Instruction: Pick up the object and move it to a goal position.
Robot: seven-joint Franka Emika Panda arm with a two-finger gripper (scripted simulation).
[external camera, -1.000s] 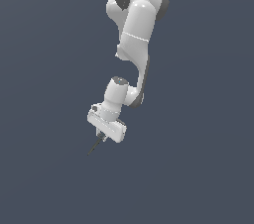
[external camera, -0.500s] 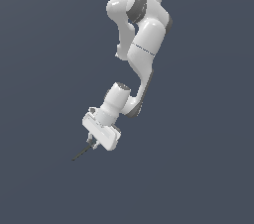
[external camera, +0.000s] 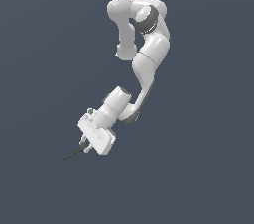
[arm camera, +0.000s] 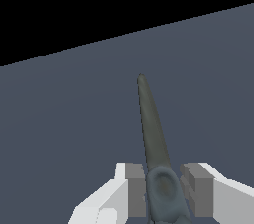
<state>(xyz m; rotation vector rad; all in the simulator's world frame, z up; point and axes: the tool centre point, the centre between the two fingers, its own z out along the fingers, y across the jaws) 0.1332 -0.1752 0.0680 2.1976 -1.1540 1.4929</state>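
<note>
One thin dark rod (external camera: 72, 155) sits clamped in my tool (external camera: 85, 146), both fingers (arm camera: 135, 188) pressed against its thick end. In the exterior view the rod sticks out from the tool toward that view's lower left, tilted, with its free tip in front of the plain grey background. My white arm (external camera: 149, 64) bends down from above to reach it. In the wrist view the rod (arm camera: 151, 134) tapers away from the fingers to a fine point
</note>
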